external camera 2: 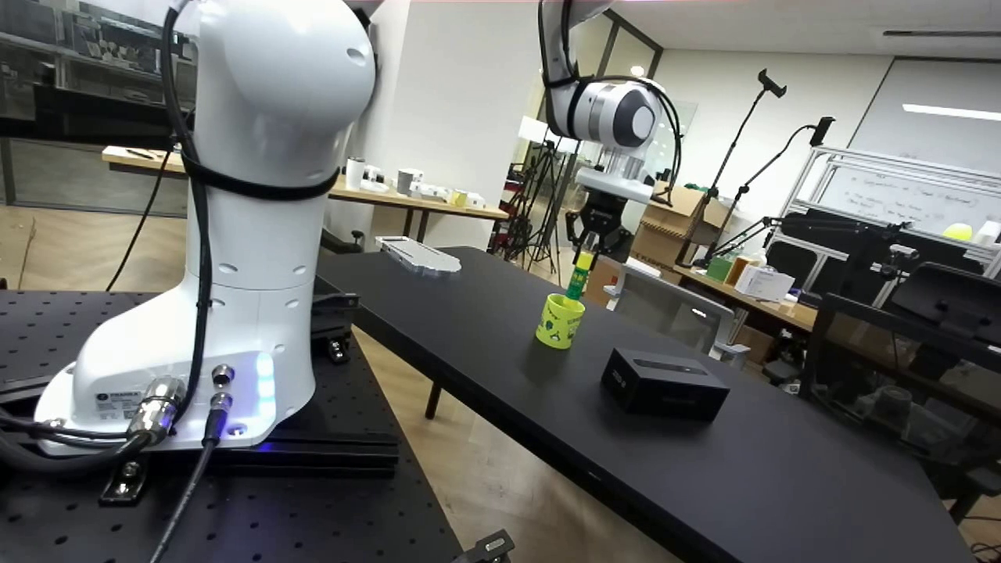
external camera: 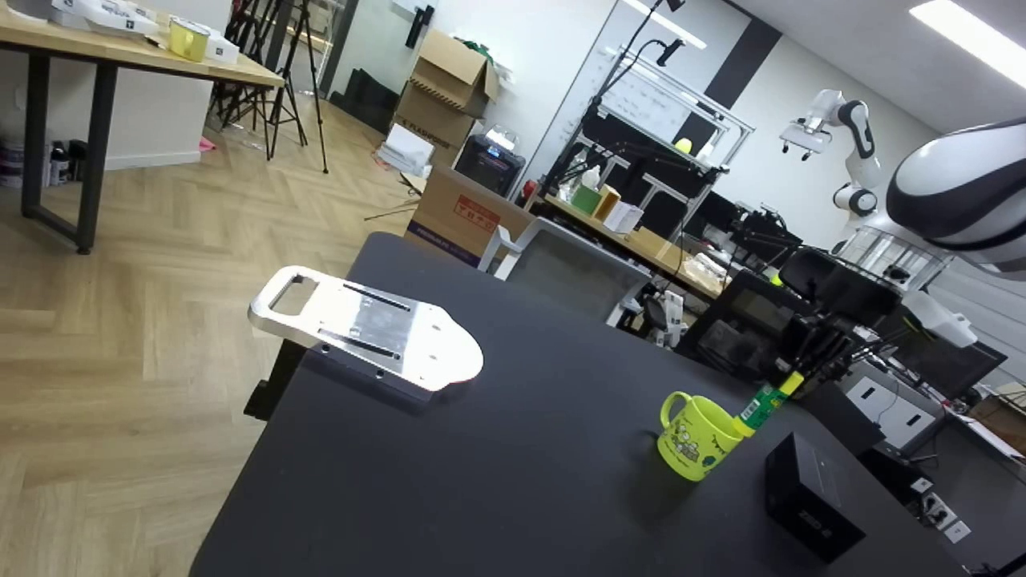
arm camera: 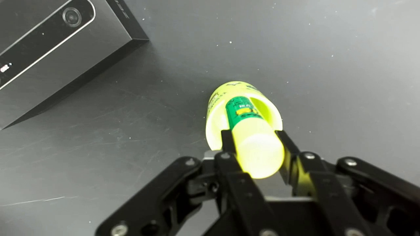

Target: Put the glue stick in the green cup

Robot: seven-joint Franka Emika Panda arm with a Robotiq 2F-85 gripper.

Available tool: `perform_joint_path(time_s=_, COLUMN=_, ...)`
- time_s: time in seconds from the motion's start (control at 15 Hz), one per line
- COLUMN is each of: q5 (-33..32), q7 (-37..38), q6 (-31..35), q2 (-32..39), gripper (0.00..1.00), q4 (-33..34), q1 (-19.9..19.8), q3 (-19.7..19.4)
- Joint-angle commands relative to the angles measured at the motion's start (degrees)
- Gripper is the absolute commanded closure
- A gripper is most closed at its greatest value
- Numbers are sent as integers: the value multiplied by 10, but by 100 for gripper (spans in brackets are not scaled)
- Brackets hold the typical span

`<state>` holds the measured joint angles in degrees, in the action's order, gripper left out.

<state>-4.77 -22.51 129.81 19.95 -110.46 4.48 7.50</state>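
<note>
The green cup, a lime-green printed mug, stands upright on the dark table in both exterior views (external camera: 696,441) (external camera 2: 558,320). Its handle shows in an exterior view. The glue stick has a green label and yellow ends (external camera: 763,406) (external camera 2: 577,283). My gripper (external camera 2: 592,244) is above the cup, its fingers on both sides of the stick's upper yellow end. In the wrist view, the gripper (arm camera: 256,139) is shut on the glue stick (arm camera: 244,111), which overlaps the mouth of the cup (arm camera: 224,95). How deep its lower end sits I cannot tell.
A black box (external camera: 809,497) stands near the cup, also in an exterior view (external camera 2: 665,383) and the wrist view (arm camera: 98,49). A white flat slicer-like tool (external camera: 401,332) lies at the table's far end (external camera 2: 421,256). A grey chair (external camera: 569,268) stands beside the table.
</note>
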Motion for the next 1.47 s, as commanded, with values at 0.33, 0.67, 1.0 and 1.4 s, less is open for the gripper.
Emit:
perform_joint_path(time_s=0.33, q5=5, q7=-36, q6=88, q2=41, gripper=91, q4=9, q1=-8, q3=14)
perform_joint_path(time_s=0.67, q5=6, q7=-51, q6=106, q2=78, gripper=85, q4=14, q1=-18, q3=19)
perform_joint_path(time_s=1.0, q5=13, q7=-55, q6=110, q2=61, gripper=21, q4=-2, q1=-28, q3=24)
perform_joint_path(time_s=1.4, q5=5, q7=-48, q6=93, q2=39, gripper=6, q4=-7, q1=-30, q3=16)
